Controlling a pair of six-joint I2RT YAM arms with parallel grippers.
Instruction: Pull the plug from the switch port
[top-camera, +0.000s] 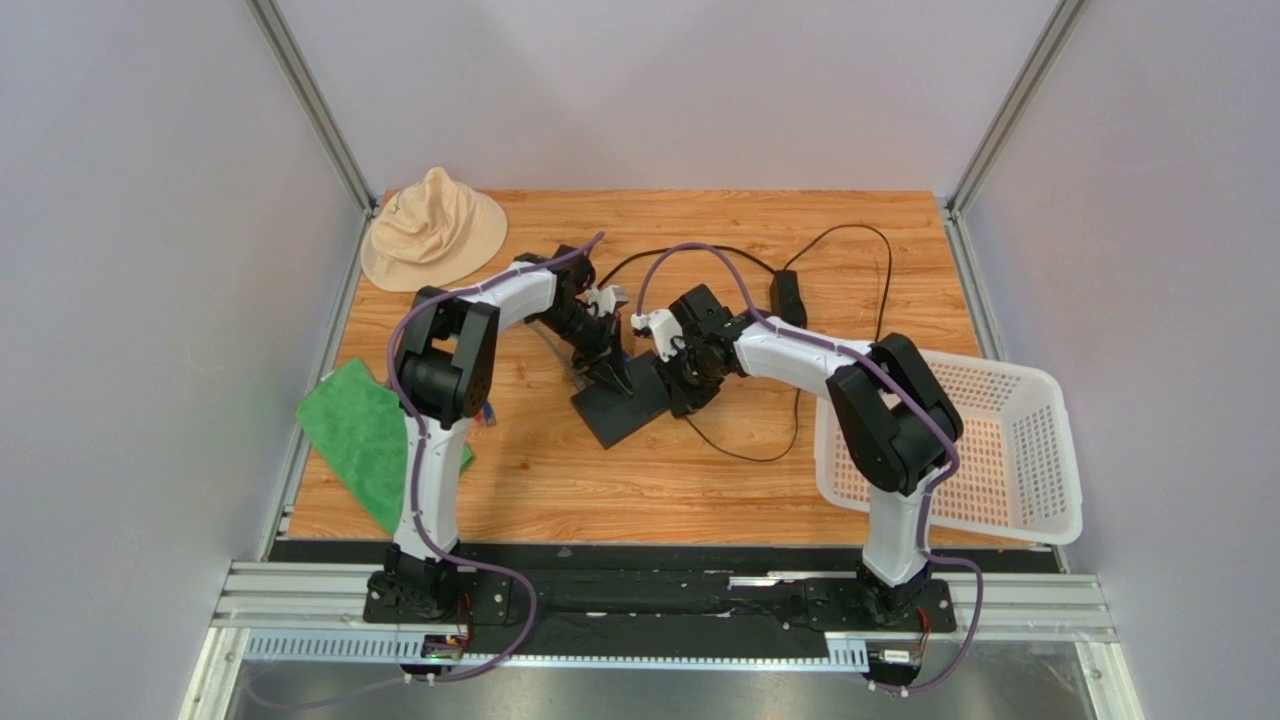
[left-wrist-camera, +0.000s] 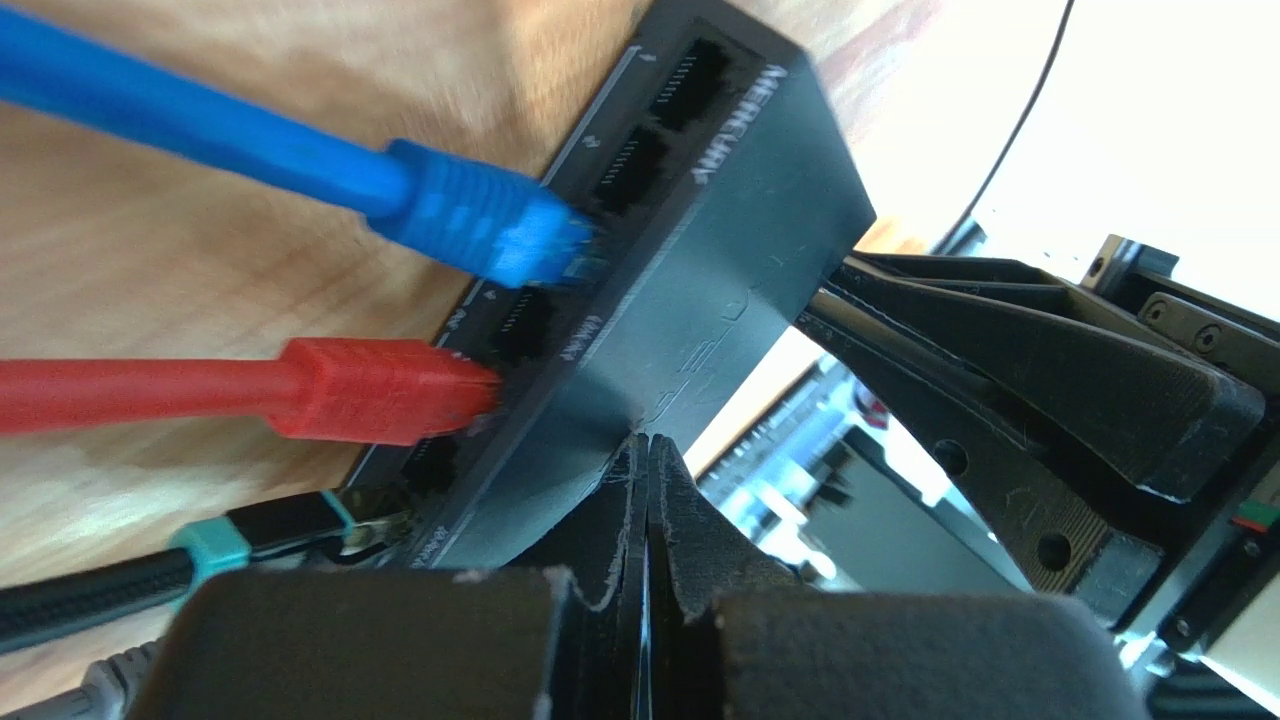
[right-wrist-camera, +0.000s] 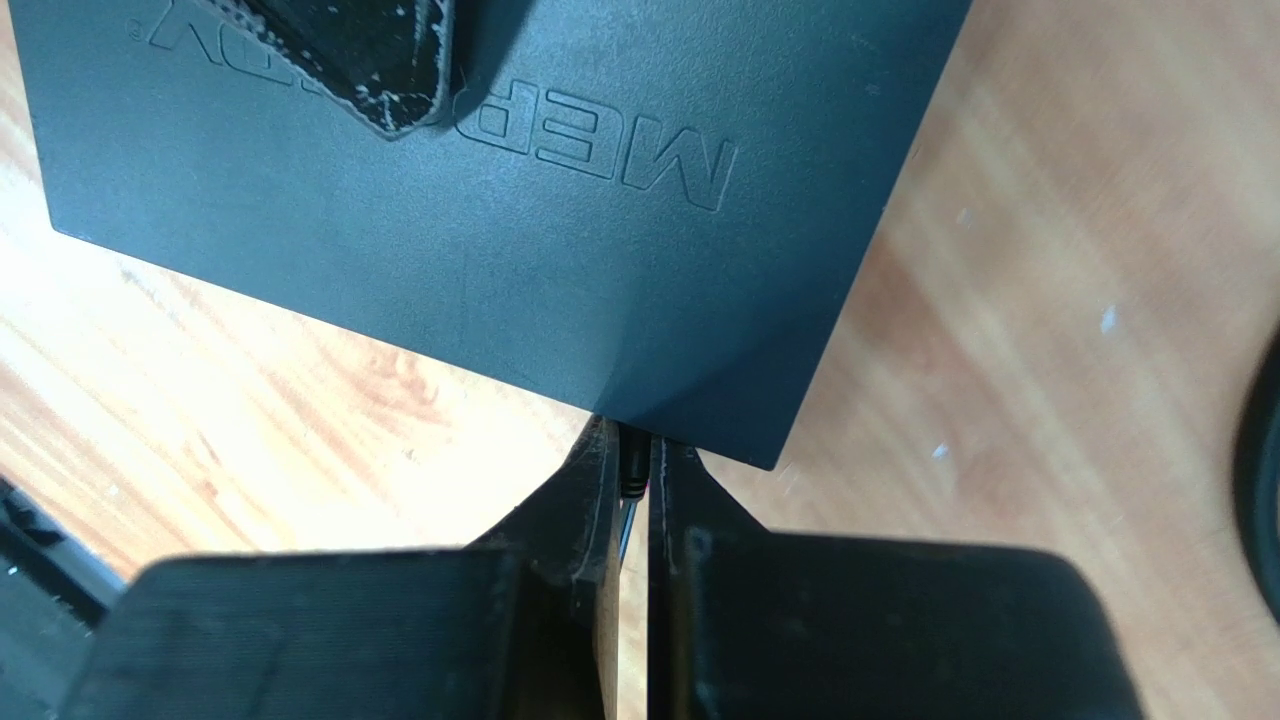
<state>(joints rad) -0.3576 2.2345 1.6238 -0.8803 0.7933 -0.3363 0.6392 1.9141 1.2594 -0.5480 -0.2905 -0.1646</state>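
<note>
The left pincer (left-wrist-camera: 649, 450) has its fingers pressed together, tips resting on the top face of the switch (left-wrist-camera: 721, 285). The right pincer (right-wrist-camera: 634, 450), likewise closed, meets the switch's opposite edge. The switch lies at the middle of the bench (top-camera: 541, 480), with a blue plug (left-wrist-camera: 481, 218) and a red plug (left-wrist-camera: 383, 390) in its sockets.

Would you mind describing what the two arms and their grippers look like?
The left arm and right arm have white links joined by bulky black joints, and a purple cable runs along each. The left gripper and right gripper are matte black, with thick fingers tapering to thin, scuffed wedge tips.
</note>
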